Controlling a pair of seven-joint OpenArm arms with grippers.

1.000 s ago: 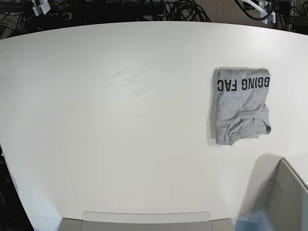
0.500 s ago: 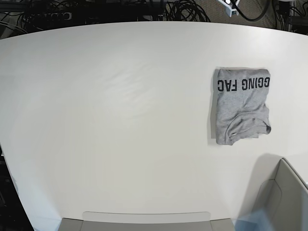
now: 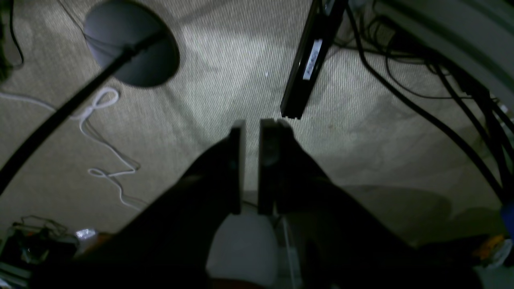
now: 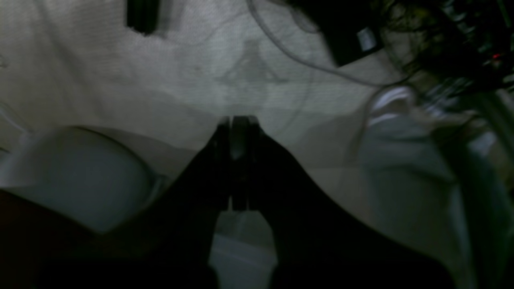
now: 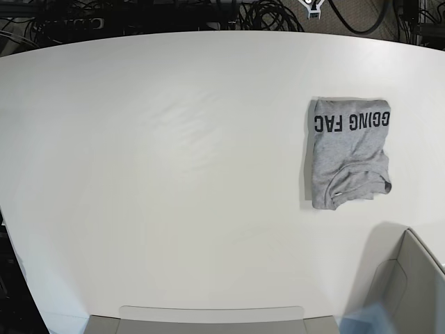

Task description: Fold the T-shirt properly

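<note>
— What is shown in the left wrist view?
— The left claw is seen parted by a narrow gap, with nothing held in it; only floor and cables are shown beyond.

— And in the right wrist view?
— The right claw is seen pressed closed, empty, and no cloth is shown near it.

— Where is the T-shirt to be found, then?
— In the base view it is seen on the right part of the table, folded into a compact block, its long axis run from the far edge towards the near one. The left claw is held past the far edge, well apart from it, so the cloth lies nearward and slightly to the view's right.

— Which arm is better placed?
— The left, it is judged. If the uneven collar end is to be tidied, the whole bundle must be crossed lengthwise; otherwise the fold may be taken as nearly done.
</note>
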